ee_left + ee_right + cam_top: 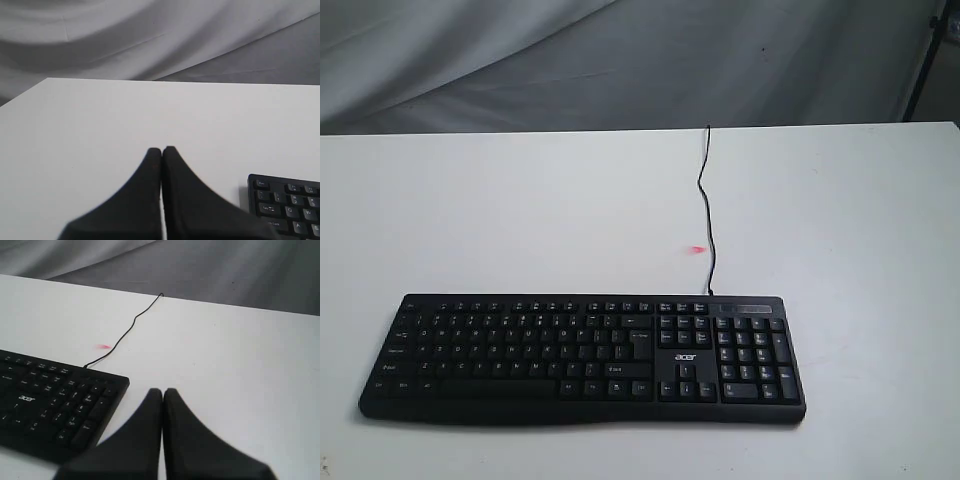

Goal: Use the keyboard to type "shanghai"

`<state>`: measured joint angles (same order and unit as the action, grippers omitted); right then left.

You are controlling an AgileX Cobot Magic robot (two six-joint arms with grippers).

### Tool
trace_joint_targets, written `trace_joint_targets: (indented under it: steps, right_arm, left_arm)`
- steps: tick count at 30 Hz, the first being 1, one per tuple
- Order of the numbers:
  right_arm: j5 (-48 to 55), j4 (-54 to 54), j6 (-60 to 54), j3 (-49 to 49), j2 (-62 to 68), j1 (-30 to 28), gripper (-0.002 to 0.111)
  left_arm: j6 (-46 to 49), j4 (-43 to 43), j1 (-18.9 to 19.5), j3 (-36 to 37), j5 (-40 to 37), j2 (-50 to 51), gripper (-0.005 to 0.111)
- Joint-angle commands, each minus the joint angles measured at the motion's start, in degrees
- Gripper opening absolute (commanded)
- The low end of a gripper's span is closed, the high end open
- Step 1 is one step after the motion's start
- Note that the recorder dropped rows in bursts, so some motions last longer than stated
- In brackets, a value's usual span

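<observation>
The wide black keyboard [582,357] with white legends and an "acer" logo lies near the front of the white table [520,220]. Its thin black cable [706,215] runs back toward the far edge. Neither gripper shows in the exterior view. In the left wrist view my left gripper [162,149] is shut with nothing in it, hovering over bare table beside the keyboard's Esc corner [287,200]. In the right wrist view my right gripper [163,390] is shut and empty, just off the number-pad end of the keyboard [55,400].
A small red mark [695,249] lies on the table beside the cable; the red mark [103,346] also shows in the right wrist view. Grey draped cloth [620,60] hangs behind the table's far edge. A dark stand leg [925,70] is at the back right.
</observation>
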<state>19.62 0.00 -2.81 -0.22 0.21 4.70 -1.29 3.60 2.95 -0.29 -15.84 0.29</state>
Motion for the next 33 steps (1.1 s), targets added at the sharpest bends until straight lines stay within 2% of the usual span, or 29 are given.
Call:
trace_joint_targets:
  steps: [1, 13, 21, 29, 33]
  right_arm:
    - [-0.05, 0.61, 0.33, 0.22, -0.21, -0.13, 0.000]
    - [-1.34, 0.37, 0.33, 0.22, -0.21, -0.13, 0.000]
    - [-15.40, 0.37, 0.33, 0.22, -0.21, -0.13, 0.000]
    - [-17.88, 0.37, 0.33, 0.22, -0.21, -0.13, 0.000]
    - [-22.24, 0.62, 0.33, 0.22, -0.21, -0.13, 0.000]
  left_arm:
    - [-0.10, -0.04, 0.14, 0.29, 0.60, -0.29, 0.001]
    - [-0.10, -0.04, 0.14, 0.29, 0.60, -0.29, 0.001]
    - [-0.10, -0.04, 0.14, 0.29, 0.60, -0.29, 0.001]
    - [-0.10, -0.04, 0.14, 0.29, 0.60, -0.29, 0.001]
    - [-0.10, -0.04, 0.14, 0.29, 0.60, -0.29, 0.001]
